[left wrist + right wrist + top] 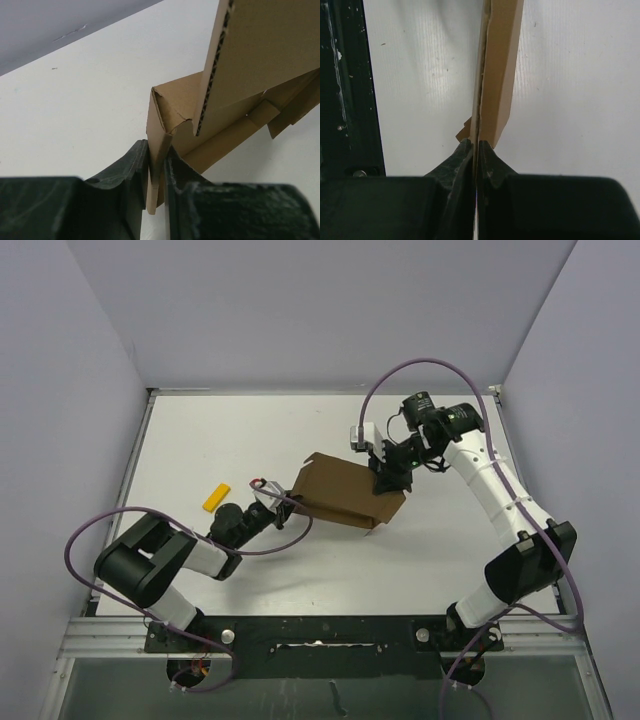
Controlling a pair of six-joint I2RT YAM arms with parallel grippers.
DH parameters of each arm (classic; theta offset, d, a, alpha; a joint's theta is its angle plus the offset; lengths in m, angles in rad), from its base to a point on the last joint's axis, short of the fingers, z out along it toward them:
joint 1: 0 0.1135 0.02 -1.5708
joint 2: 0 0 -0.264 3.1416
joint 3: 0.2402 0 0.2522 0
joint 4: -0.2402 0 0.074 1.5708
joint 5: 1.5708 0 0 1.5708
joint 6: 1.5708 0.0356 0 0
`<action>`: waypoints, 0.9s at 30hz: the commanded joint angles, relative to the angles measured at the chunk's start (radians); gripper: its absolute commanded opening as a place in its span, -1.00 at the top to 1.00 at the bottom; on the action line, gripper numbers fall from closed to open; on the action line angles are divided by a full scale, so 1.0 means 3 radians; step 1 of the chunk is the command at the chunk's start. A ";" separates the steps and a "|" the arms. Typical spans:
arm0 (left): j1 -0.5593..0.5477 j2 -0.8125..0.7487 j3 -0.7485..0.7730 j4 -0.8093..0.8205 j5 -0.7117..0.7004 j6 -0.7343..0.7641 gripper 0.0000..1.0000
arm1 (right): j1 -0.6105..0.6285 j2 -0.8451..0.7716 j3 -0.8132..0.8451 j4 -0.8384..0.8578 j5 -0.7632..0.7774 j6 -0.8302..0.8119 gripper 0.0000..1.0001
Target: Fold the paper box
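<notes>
Now paper box (345,490) sits near middle of white tabletop (250,430), partly folded. Left tool (156,159) pinches flap at box's left corner. Right tool (475,148) squeezed tight on right edge. Small yellow block (216,497) lies off to left.

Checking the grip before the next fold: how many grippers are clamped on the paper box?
2. The left gripper pinches a flap at the left end of the paper box; the right gripper pinches its right edge.
</notes>
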 commanded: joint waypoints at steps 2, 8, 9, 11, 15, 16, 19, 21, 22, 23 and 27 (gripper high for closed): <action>-0.0030 -0.0271 0.0062 -0.0260 -0.0088 -0.0139 0.88 | 0.0025 0.0083 0.0180 0.0378 0.0117 0.0506 1.00; -0.0060 -0.0961 0.0264 -0.1608 -0.0172 -0.0320 0.90 | 0.0024 0.0080 0.0296 0.0620 0.0094 0.0880 0.99; -0.0063 -0.1063 0.0293 -0.1832 -0.0167 -0.0356 0.90 | 0.0023 0.0081 0.0286 0.0649 0.0070 0.0914 0.98; -0.0073 -0.1197 0.0343 -0.2157 -0.0153 -0.0427 0.89 | 0.0020 0.0065 0.0207 0.0728 0.0019 0.0957 0.90; -0.0081 -0.1374 0.0432 -0.2771 -0.0151 -0.0579 0.89 | 0.0012 -0.0033 -0.0122 0.1008 -0.0049 0.1066 0.55; -0.0081 -0.1388 0.0430 -0.2839 -0.0153 -0.0619 0.89 | 0.0002 -0.0050 -0.0171 0.1069 -0.0076 0.1089 0.50; -0.0089 -0.1424 0.0468 -0.3040 -0.0147 -0.0677 0.88 | -0.0093 -0.0084 -0.0412 0.1266 -0.0268 0.1204 0.47; -0.0092 -0.1418 0.0511 -0.3152 -0.0149 -0.0679 0.88 | -0.0232 -0.0066 -0.0522 0.1341 -0.0566 0.1292 0.47; -0.0096 -0.1409 0.0535 -0.3213 -0.0155 -0.0679 0.88 | -0.0287 -0.0063 -0.0579 0.1377 -0.0687 0.1328 0.51; -0.0099 -0.1395 0.0563 -0.3265 -0.0158 -0.0683 0.88 | -0.0328 -0.0057 -0.0647 0.1459 -0.0789 0.1384 0.62; -0.0112 -0.1291 0.0667 -0.3429 -0.0166 -0.0698 0.84 | -0.0392 -0.0058 -0.0927 0.1677 -0.0962 0.1486 0.95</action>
